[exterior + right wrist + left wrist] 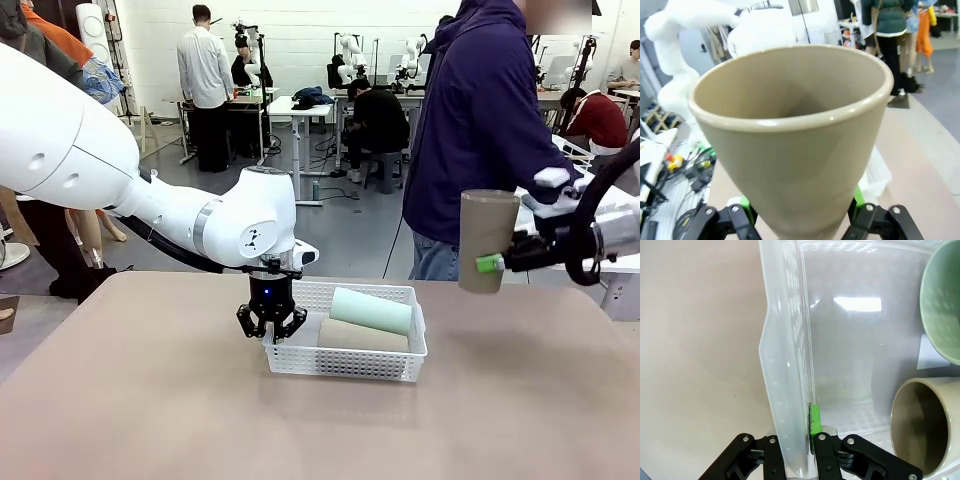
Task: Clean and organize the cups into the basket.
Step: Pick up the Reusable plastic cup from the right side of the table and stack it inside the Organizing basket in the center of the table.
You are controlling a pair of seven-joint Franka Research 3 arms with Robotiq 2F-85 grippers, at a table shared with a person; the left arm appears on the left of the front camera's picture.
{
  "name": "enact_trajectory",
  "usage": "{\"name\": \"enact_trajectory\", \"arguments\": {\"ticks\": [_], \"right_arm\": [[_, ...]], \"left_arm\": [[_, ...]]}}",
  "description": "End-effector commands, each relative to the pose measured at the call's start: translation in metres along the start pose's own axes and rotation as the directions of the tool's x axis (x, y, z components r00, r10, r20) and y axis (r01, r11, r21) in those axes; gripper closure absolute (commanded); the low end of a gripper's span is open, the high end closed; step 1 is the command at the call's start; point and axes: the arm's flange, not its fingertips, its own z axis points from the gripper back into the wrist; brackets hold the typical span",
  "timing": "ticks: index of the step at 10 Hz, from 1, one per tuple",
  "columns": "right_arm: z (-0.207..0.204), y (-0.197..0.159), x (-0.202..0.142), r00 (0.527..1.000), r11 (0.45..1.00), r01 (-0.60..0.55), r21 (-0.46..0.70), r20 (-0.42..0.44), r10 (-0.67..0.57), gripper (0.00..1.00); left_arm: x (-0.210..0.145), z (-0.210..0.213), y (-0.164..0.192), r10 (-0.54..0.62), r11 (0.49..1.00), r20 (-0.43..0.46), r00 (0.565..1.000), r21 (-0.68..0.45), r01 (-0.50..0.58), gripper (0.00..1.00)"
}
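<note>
Glossy white left arm (100, 160), silver joint band (203, 228), black left gripper (271, 333), blue light (266, 293), green pads (815, 420), looped black cable (583, 212)

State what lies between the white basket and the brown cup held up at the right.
The stretch is bare: the front view shows plain tabletop between the basket and the raised brown cup.

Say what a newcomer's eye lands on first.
A tall matte brown cup hangs in mid-air at right, gripped by the right tool. The left tool clamps the left wall of the shallow white lattice plastic basket at mid-table, where a pale mint green cup and another brown cup lie sideways.
</note>
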Motion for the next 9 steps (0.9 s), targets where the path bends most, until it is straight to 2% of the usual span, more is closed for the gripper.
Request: {"name": "enact_trajectory", "arguments": {"ticks": [1,2,3,7,8,9], "right_arm": [[-0.01,0.013,0.003,1.0,0.999,0.007,-0.045,-0.019,-0.008,0.77],[-0.011,0.01,-0.007,0.999,0.995,0.045,-0.087,-0.026,-0.047,0.77],[-0.002,0.013,0.016,1.0,1.0,-0.012,-0.015,-0.009,0.012,0.77],[-0.002,0.013,0.016,1.0,1.0,-0.012,-0.015,-0.009,0.012,0.77],[-0.003,0.016,0.014,1.0,1.0,-0.004,-0.029,-0.018,0.003,0.19],[-0.026,0.032,0.043,0.983,0.997,-0.051,-0.066,-0.178,0.038,0.19]], "left_arm": [[-0.002,-0.001,0.001,-0.01,1.0,-0.003,1.0,0.005,0.01,1.0],[-0.002,-0.001,0.001,-0.01,1.0,-0.003,1.0,0.005,0.01,1.0],[-0.002,-0.001,0.001,-0.01,1.0,-0.003,1.0,0.005,0.01,1.0],[-0.002,-0.001,0.001,-0.01,1.0,-0.003,1.0,0.005,0.01,1.0],[-0.002,-0.001,0.001,-0.01,1.0,-0.003,1.0,0.005,0.01,1.0],[-0.002,-0.001,0.001,-0.01,1.0,-0.003,1.0,0.005,0.01,1.0]]}}
